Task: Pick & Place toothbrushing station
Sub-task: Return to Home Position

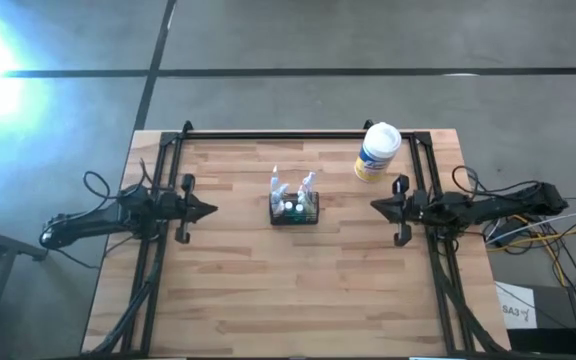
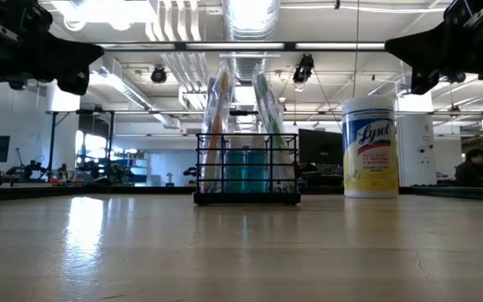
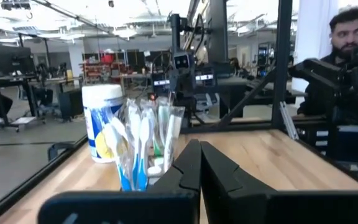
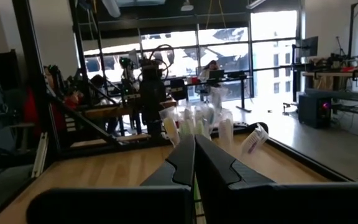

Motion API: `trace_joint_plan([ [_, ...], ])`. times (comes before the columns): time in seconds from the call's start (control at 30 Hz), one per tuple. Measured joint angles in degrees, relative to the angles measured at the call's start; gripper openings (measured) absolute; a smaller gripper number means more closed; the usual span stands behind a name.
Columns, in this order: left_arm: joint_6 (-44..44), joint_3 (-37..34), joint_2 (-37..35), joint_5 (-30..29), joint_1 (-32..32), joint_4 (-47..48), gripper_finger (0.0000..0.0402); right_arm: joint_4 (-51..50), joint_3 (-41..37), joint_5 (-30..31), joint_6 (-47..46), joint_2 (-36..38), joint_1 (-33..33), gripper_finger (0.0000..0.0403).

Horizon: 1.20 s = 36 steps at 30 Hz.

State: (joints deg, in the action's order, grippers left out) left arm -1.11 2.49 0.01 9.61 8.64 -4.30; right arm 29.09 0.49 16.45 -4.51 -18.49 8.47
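Note:
The toothbrushing station (image 1: 295,210), a small black wire caddy holding wrapped toothbrushes (image 2: 258,109) and white-capped bottles, stands on its base on the wooden table (image 1: 298,290), near the middle. It also shows in the low view (image 2: 246,172), the left wrist view (image 3: 145,146) and the right wrist view (image 4: 197,124). My left gripper (image 1: 211,210) hangs shut at the table's left side, pointing at the caddy, well short of it. My right gripper (image 1: 375,206) hangs shut at the right side, also pointing at it. Neither touches anything.
A white-and-yellow wipes tub (image 1: 377,152) with a white lid stands at the far right of the table. A black frame (image 1: 298,135) runs round the table's far and side edges. A person (image 3: 347,56) is beyond the right side. Bare wood lies toward the near edge.

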Motion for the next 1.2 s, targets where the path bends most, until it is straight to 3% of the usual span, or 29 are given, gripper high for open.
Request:
trace_joint_plan([
  [0.33, -1.98, 0.03, 0.00, -0.57, 0.03, 4.28, 0.0002, -19.15, 0.02, 0.02, -0.51, 18.09, 0.01, 0.0008],
  [0.57, -1.64, 0.03, 0.07, -0.74, 0.13, 3.69, 0.0005, -27.11, 0.42, 0.42, -4.45, 18.37, -0.04, 0.0008],
  [1.2, -0.92, -0.95, 0.02, -0.50, 0.18, 2.34, 0.0008, -26.81, 0.35, 0.52, -3.21, 17.63, -0.13, 0.0008],
])
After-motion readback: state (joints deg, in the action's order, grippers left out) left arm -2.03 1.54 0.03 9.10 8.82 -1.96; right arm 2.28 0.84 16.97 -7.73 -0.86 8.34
